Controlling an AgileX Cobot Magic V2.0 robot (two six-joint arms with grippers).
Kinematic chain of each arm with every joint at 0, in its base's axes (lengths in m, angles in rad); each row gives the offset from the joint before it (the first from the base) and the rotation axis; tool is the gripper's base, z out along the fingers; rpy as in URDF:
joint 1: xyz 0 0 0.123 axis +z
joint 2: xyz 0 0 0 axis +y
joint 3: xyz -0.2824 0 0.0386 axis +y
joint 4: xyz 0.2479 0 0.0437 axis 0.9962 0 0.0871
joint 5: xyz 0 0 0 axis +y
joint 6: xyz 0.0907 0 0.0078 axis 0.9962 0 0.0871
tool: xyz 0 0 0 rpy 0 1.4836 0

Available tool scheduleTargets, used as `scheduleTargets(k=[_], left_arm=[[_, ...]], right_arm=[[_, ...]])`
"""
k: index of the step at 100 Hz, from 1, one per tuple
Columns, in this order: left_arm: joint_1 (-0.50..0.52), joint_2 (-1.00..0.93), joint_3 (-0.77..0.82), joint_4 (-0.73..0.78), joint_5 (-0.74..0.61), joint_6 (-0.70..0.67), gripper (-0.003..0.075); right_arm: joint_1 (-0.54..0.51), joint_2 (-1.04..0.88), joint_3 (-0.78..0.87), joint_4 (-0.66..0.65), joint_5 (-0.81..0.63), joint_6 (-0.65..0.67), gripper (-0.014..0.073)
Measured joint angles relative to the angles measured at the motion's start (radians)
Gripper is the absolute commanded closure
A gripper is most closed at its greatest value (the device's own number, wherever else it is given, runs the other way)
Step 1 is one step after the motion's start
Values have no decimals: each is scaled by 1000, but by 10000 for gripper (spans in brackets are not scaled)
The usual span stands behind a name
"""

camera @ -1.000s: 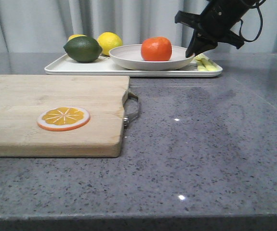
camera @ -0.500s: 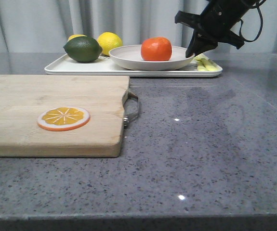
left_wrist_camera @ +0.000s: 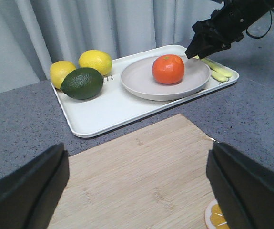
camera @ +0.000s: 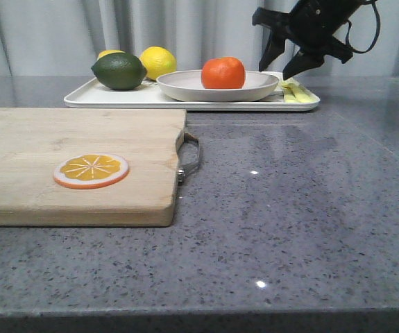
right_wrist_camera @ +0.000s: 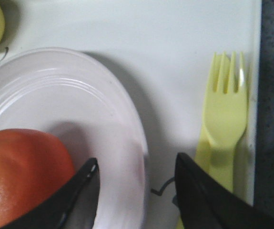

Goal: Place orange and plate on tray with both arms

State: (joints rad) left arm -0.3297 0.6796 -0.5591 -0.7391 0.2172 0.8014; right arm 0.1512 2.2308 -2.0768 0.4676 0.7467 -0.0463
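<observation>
The orange (camera: 223,73) sits in the off-white plate (camera: 185,87), and the plate rests on the white tray (camera: 116,99) at the back of the table. My right gripper (camera: 279,72) is open, just above the plate's right rim and holding nothing. In the right wrist view its jaws (right_wrist_camera: 137,158) straddle the plate's rim (right_wrist_camera: 127,124), with the orange (right_wrist_camera: 22,171) beside one finger. My left gripper (left_wrist_camera: 137,191) is wide open and empty above the wooden cutting board (left_wrist_camera: 141,167). From there I see the orange (left_wrist_camera: 168,69), the plate (left_wrist_camera: 137,78) and the tray (left_wrist_camera: 98,109).
A dark green lime (camera: 119,71) and two lemons (camera: 157,61) lie on the tray's left part. A yellow-green fork (right_wrist_camera: 225,119) lies at the tray's right end. The cutting board (camera: 60,194) with a metal handle (camera: 192,156) holds an orange slice disc (camera: 91,171).
My right gripper has opened, let go of the plate's rim and risen slightly. The plate with the orange has settled a little lower on the tray.
</observation>
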Motion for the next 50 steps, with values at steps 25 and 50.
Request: scheduleTargets(k=[25, 50], left_arm=[[0, 0, 0, 0, 0, 0, 155], [0, 0, 0, 0, 0, 0, 155]], right_arm=[[-12, -168, 0, -4, 11, -111, 198], [-12, -378, 13, -63, 103, -204, 198]])
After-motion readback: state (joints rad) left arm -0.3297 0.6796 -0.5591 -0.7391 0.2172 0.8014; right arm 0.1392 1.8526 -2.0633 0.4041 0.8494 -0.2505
